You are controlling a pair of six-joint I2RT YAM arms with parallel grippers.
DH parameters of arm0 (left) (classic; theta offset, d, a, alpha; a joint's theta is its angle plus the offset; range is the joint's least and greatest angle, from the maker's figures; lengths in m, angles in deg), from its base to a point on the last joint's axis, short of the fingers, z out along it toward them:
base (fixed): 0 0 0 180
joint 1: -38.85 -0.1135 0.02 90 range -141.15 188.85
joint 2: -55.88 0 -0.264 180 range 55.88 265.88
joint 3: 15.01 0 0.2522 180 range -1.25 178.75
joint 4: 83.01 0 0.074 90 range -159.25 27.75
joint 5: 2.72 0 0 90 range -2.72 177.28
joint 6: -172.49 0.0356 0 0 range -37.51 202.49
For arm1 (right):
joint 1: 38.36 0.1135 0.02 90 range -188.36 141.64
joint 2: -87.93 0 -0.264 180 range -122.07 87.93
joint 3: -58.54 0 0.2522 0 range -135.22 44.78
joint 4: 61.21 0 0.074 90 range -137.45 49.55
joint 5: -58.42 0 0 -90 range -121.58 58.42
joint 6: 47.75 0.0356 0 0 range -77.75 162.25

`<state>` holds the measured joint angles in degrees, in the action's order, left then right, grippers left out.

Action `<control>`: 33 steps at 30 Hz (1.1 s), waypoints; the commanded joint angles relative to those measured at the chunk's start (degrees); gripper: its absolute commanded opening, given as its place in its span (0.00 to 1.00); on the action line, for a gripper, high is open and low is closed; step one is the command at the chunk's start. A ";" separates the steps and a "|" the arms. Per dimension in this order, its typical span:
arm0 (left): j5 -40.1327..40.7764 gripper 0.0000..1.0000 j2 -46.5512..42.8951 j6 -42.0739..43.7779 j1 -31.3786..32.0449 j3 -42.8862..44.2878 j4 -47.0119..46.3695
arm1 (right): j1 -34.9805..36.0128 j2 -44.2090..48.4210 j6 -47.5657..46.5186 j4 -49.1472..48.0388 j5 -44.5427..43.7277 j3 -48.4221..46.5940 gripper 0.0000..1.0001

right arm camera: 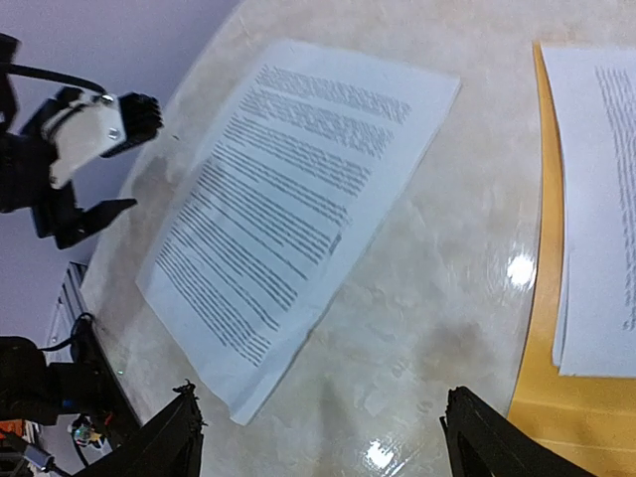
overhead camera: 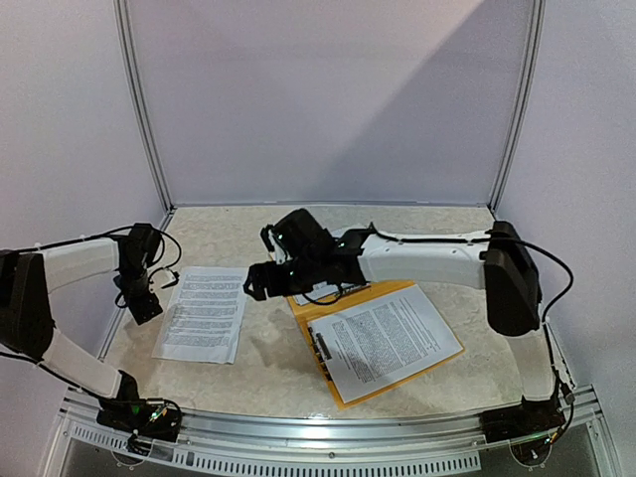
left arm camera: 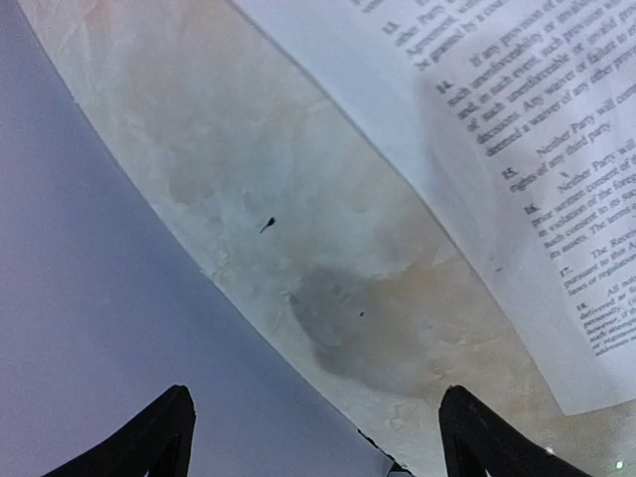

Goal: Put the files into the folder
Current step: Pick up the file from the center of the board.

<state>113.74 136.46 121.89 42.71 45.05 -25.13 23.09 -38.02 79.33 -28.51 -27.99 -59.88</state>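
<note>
While its two black fingers stood wide apart with nothing between them, the left gripper (left arm camera: 313, 452) hung low over the marbled tabletop (left arm camera: 248, 199), close to the lavender side wall (left arm camera: 79, 298) and just beside the edge of a loose printed sheet (overhead camera: 202, 314). The right gripper (right arm camera: 318, 447), likewise spread and empty, hovered above the table between that sheet and the orange-yellow folder (right arm camera: 556, 407). The loose sheet lay flat on the table's left half, apart from the folder. The folder lay flat right of centre, and a second printed sheet (overhead camera: 393, 338) rested on top of it, turned slightly askew.
</note>
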 commanded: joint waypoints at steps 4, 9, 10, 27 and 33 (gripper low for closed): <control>4.78 0.87 4.18 1.20 7.09 -5.90 -9.26 | 1.76 -7.49 13.94 -0.27 4.71 -3.61 0.81; 4.05 0.87 5.53 -0.26 10.69 -6.28 -10.06 | 2.73 -15.05 20.54 -2.95 9.93 -8.05 0.80; 3.92 0.87 5.77 -0.40 11.21 -6.30 -10.14 | 2.73 -16.23 22.00 -3.86 10.47 -8.02 0.79; -0.55 0.87 6.70 -3.32 14.85 -4.96 -8.05 | 3.04 -21.65 33.45 -13.26 12.08 -7.65 0.79; -2.01 0.87 7.28 -3.93 14.85 -4.64 -7.98 | 2.98 -23.02 38.43 -20.21 14.25 -7.66 0.79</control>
<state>116.67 141.97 119.62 56.48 39.98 -33.33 25.76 -57.45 113.23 -45.98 -15.72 -67.93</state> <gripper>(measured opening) 0.867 0.793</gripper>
